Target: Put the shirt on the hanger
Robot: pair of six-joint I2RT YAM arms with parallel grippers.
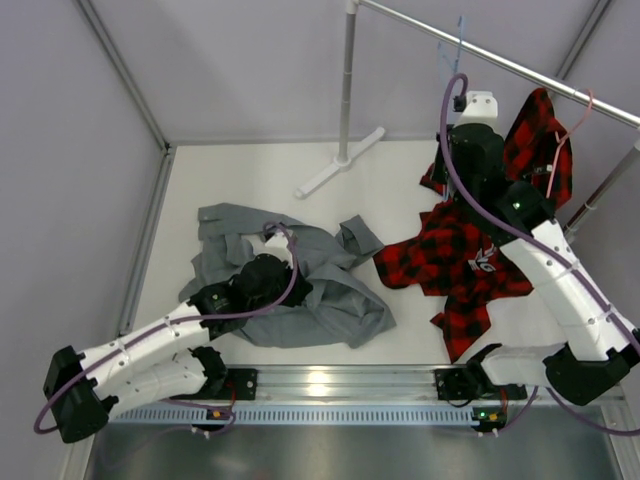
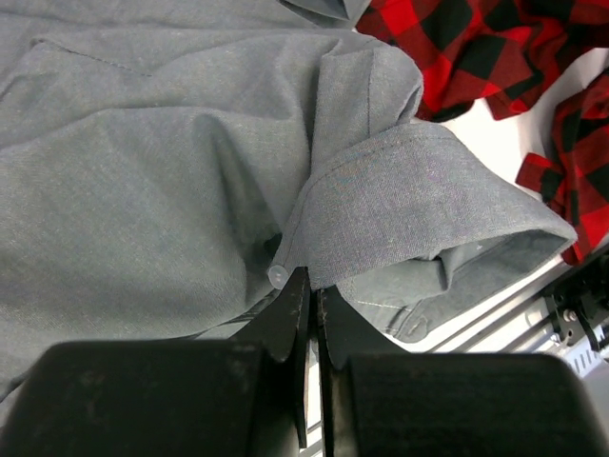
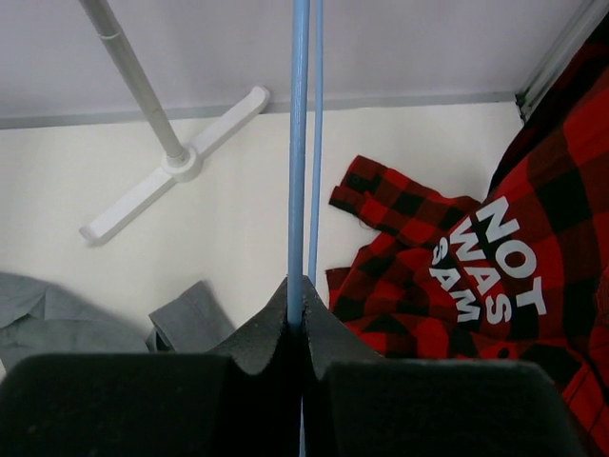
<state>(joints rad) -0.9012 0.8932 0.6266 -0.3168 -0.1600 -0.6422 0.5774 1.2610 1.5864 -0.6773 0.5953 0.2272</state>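
Observation:
The grey-green shirt lies crumpled on the white table at left of centre. My left gripper rests low on it, shut on a folded hem edge of the shirt, next to a clear button. The light-blue wire hanger hangs from the metal rail at the back right. My right gripper is raised there, shut on one wire of the hanger; a second wire runs just behind it.
A red-and-black plaid shirt with white lettering drapes from a pink hanger down onto the table at right. The rack's upright pole and its cross foot stand at back centre. Walls enclose the table's left and back.

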